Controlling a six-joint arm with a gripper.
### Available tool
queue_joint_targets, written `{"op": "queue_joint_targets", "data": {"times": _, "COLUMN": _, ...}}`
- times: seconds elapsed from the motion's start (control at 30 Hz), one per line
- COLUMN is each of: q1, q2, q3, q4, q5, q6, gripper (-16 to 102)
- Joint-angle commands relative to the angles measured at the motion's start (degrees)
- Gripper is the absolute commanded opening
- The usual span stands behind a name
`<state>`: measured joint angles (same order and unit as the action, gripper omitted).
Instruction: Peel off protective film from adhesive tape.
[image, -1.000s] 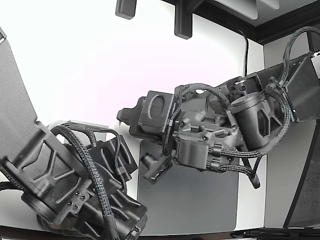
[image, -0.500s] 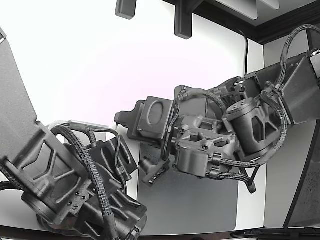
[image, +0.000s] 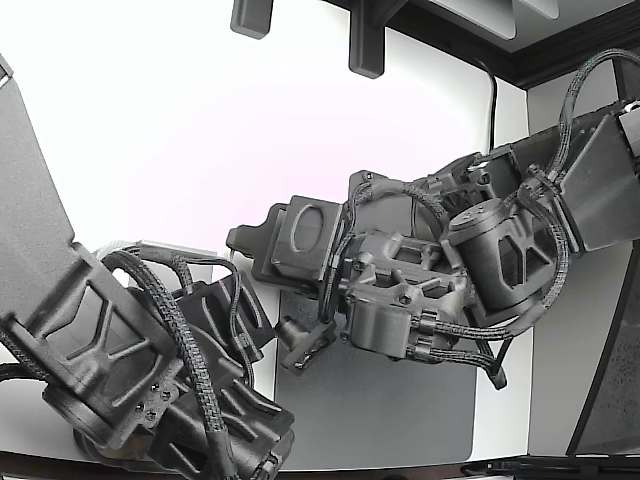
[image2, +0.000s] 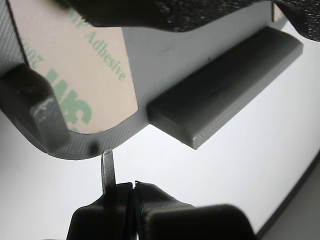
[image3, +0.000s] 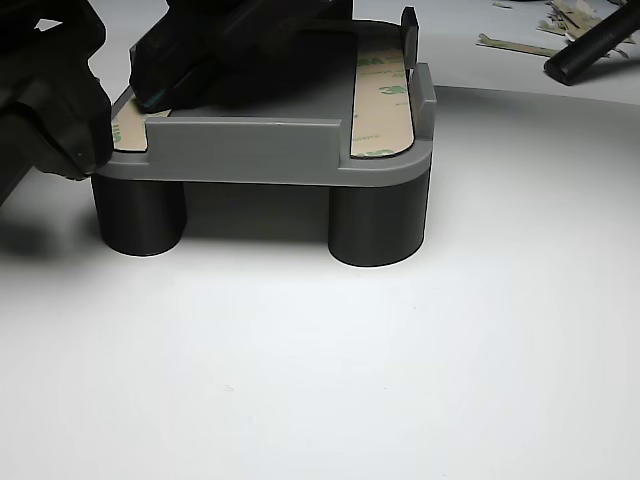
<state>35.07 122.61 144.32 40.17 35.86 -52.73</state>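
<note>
The black tweezer-tipped gripper (image2: 109, 167), jaws closed on nothing, hovers just beside the grey plastic tray (image2: 165, 55) holding tan green-printed adhesive tape (image2: 75, 70).

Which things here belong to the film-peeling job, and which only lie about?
For the job:
- beige printed film strip
- grey plastic part on round legs
- gripper with thin metal tip

Lying about:
- torn film scraps
- black cylinder
- grey mat
</note>
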Motion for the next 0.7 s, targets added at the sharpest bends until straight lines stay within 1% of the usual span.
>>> {"op": "queue_joint_targets", "data": {"times": 0.0, "q1": -0.2, "q2": 1.0, "q3": -0.9, "q4": -0.6, "q5": 0.5, "q6": -0.1, "gripper": -11}}
{"op": "queue_joint_targets", "data": {"times": 0.67, "q1": -0.1, "q2": -0.4, "q3": -1.2, "q4": -1.9, "q5": 1.1, "q6": 0.4, "gripper": -11}}
